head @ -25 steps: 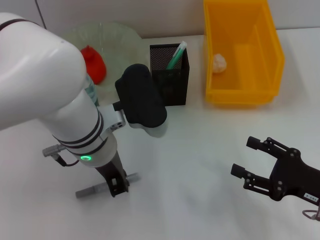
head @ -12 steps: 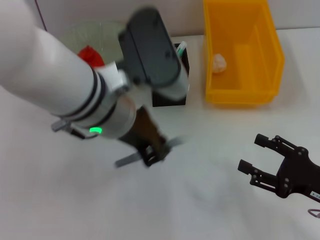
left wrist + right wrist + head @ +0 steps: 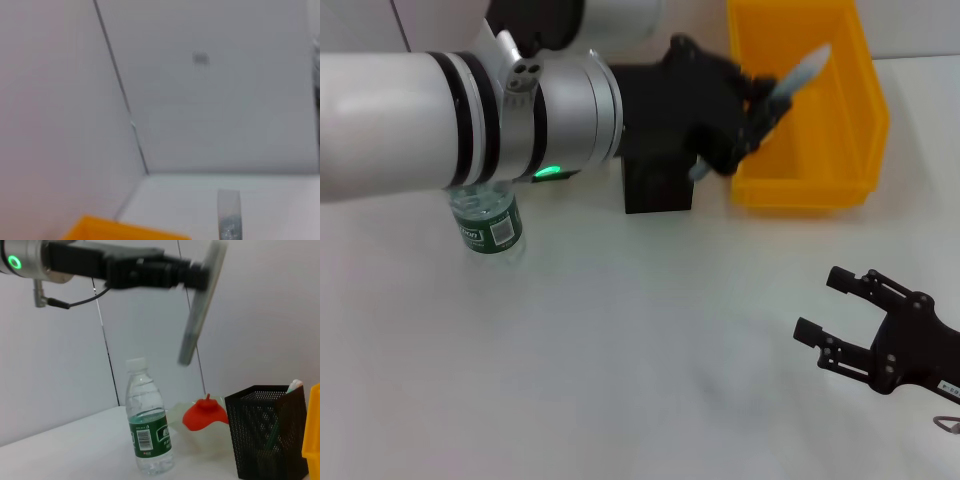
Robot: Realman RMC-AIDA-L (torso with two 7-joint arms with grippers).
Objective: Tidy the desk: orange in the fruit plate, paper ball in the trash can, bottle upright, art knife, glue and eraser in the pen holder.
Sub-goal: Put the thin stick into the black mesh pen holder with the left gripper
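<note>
My left gripper is shut on the grey art knife and holds it tilted in the air, above the black mesh pen holder and the near edge of the yellow bin. The right wrist view shows the knife hanging from that gripper, above the pen holder with a green-capped stick in it. The knife's end shows in the left wrist view. The bottle stands upright. My right gripper is open and empty at the front right.
In the right wrist view a clear fruit plate with a red-orange fruit stands behind the bottle. My left arm hides the plate in the head view. The paper ball is hidden.
My left gripper has lifted the art knife off the table at the front left and swung it up and to the right, over the pen holder. The right gripper has barely moved.
</note>
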